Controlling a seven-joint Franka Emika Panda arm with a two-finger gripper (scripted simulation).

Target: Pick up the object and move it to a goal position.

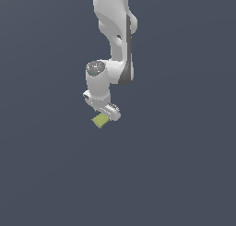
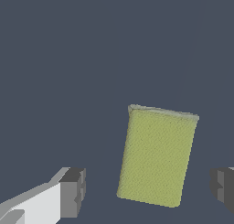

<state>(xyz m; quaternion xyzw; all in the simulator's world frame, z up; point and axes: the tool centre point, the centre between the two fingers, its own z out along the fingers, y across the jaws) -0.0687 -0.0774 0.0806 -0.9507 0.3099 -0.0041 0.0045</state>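
The object [image 2: 157,155] is a small flat olive block lying on the dark grey floor. In the exterior view the object [image 1: 100,121] peeks out just below the white gripper [image 1: 109,112], toward the exterior view's left of it. In the wrist view the gripper [image 2: 148,191] is open, its two dark fingertips [image 2: 73,191] spread wide on either side of the block's near end, with clear gaps and no contact. How high the fingers stand above the floor is hard to judge.
Only the plain dark grey floor [image 1: 184,174] surrounds the arm. The white arm [image 1: 115,36] reaches down from the upper middle of the exterior view.
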